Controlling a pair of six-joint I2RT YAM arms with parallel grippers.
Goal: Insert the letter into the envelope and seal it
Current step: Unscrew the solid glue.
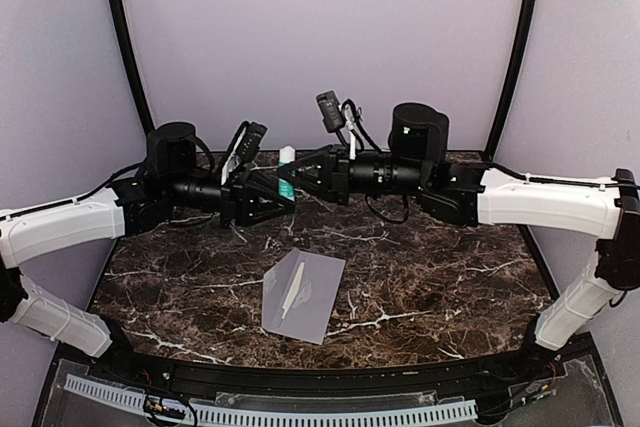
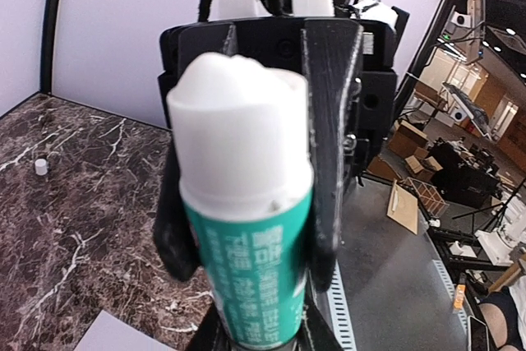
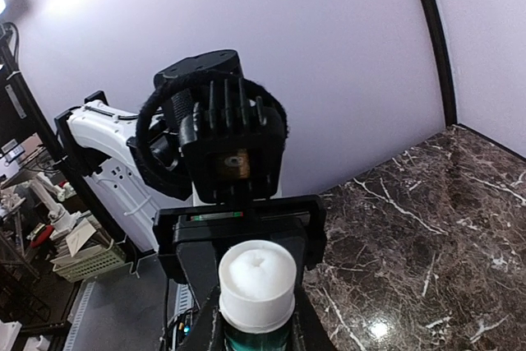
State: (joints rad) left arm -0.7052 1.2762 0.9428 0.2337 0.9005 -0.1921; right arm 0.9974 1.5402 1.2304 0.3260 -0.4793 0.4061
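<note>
From my station I see both arms reaching in over the back of the dark marble table (image 1: pixel 450 277), their wrists nose to nose with an upright glue stick (image 1: pixel 287 162) between them. The left gripper (image 1: pixel 279 193) is clenched on the stick's teal-labelled body: in my left wrist view the barrel fills the gap between the two black fingers (image 2: pixel 330 129), and the white top is bare and rounded, with no cap on it. The right gripper (image 1: pixel 299 174) comes in from the other side. In its own wrist view the same stick rises between its fingers at the very bottom of the picture, and the jaws look pressed against its sides, so I read it as grasping the stick too, though only a little of those fingers shows. The envelope (image 1: pixel 303 297) lies flat on the marble near the front middle of the table, slightly skewed, well apart from both grippers. A narrow off-white sliver (image 1: pixel 292 291) runs along it. I cannot tell whether that is an edge of the letter or part of the envelope. In the left wrist view a small white round thing (image 2: pixel 40 167) sits alone on the marble, off to the side.
</note>
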